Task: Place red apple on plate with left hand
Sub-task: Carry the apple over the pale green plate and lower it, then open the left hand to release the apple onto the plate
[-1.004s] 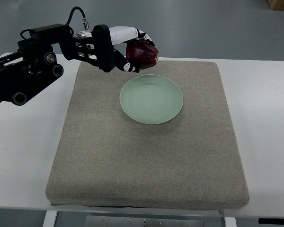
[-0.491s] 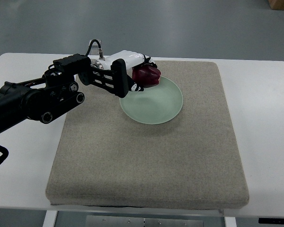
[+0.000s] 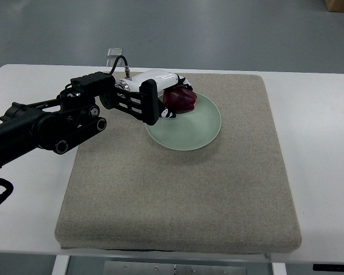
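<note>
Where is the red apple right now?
In the top view, the red apple is held in the left hand, over the far-left rim of the green plate on the grey mat.

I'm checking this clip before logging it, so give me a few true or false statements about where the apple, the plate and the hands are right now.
1. The left hand grasps the red apple. True.
2. The apple is over the near right part of the plate. False: it is over the far left part of the pale green plate.
3. The plate sits on the grey mat. True.
4. The right hand is reaching for the plate. False: no right hand is in view.
5. The fingers have let go of the apple. False: they are curled round it.
</note>
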Robot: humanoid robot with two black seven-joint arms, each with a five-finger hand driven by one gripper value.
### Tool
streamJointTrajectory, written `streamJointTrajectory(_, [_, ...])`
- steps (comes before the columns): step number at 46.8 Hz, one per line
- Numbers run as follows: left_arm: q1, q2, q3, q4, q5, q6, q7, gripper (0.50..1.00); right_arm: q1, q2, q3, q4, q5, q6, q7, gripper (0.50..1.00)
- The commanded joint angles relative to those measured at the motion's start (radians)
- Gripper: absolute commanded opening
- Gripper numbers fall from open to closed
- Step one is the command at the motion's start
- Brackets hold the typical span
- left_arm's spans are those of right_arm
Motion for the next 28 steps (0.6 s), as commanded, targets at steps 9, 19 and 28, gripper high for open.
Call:
streamJointTrajectory(9, [0.002, -0.001, 0.002, -0.003, -0.003, -0.01, -0.001, 0.956, 0.0, 0.0, 0.0, 0.0, 0.0, 0.001, 0.0, 0.932])
streamJointTrajectory(19, [0.002, 0.001, 0.0, -0.003, -0.01, -0.016, 0.0, 0.992, 0.0, 0.0, 0.0, 0.0, 0.0, 0.0, 0.001, 0.932])
streamJointTrajectory(28, [-0.011, 0.008, -0.012, -0.016, -0.024, -0.047, 0.0, 0.992, 0.0, 0.0, 0.0, 0.0, 0.0, 0.0, 0.0, 0.932])
